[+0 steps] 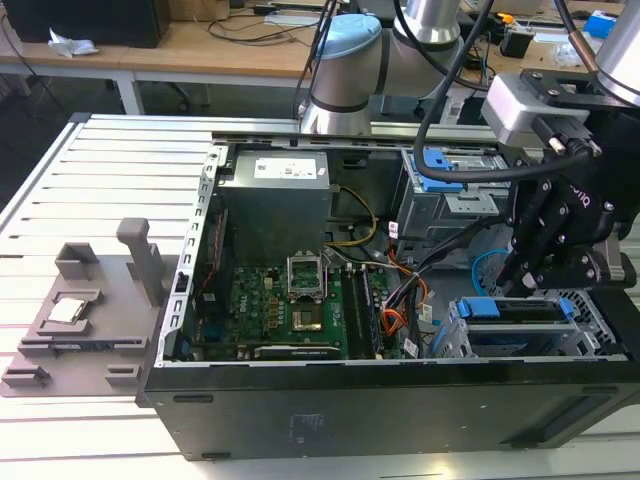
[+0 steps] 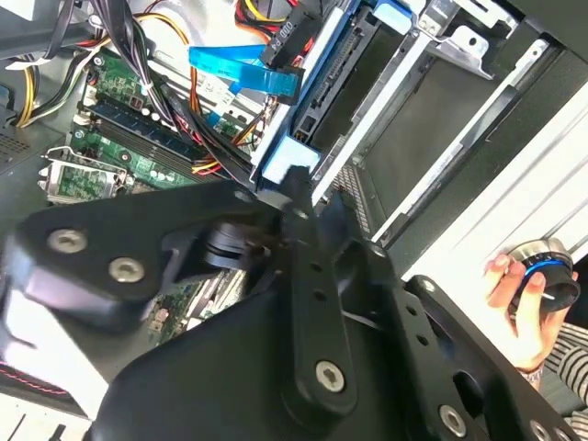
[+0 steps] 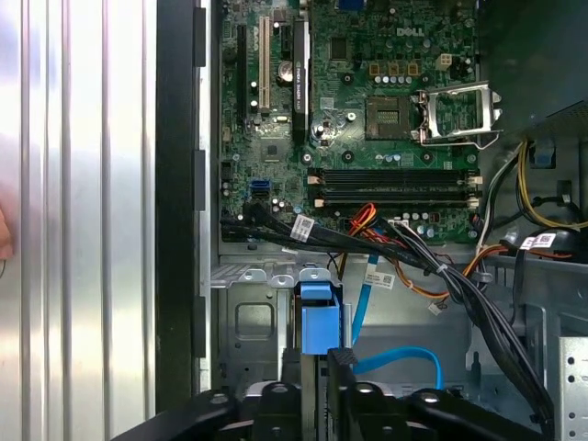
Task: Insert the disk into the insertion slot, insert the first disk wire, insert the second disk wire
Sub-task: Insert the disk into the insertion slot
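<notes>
The disk (image 1: pixel 515 335) stands on edge in its blue caddy (image 3: pixel 315 317), partly down in the insertion slot (image 1: pixel 597 318), the silver perforated cage at the case's front corner on the exterior view's right. My gripper (image 1: pixel 512 285) hangs directly over it, and its dark fingers (image 3: pixel 341 360) close above the caddy's upper blue edge (image 2: pixel 289 158). A blue flat data wire (image 3: pixel 404 358) and a black wire bundle (image 3: pixel 459 294) lie loose beside the cage (image 3: pixel 246 322), with a black connector (image 2: pixel 283 37) dangling near the disk's end.
The open case holds a green motherboard (image 1: pixel 290 305) and a grey power supply (image 1: pixel 275 205). A taller grey cage with a blue latch (image 1: pixel 440 170) stands behind the slot. A grey fixture (image 1: pixel 85 310) lies on the slatted table. A person's hand (image 2: pixel 514 294) holds a round knob.
</notes>
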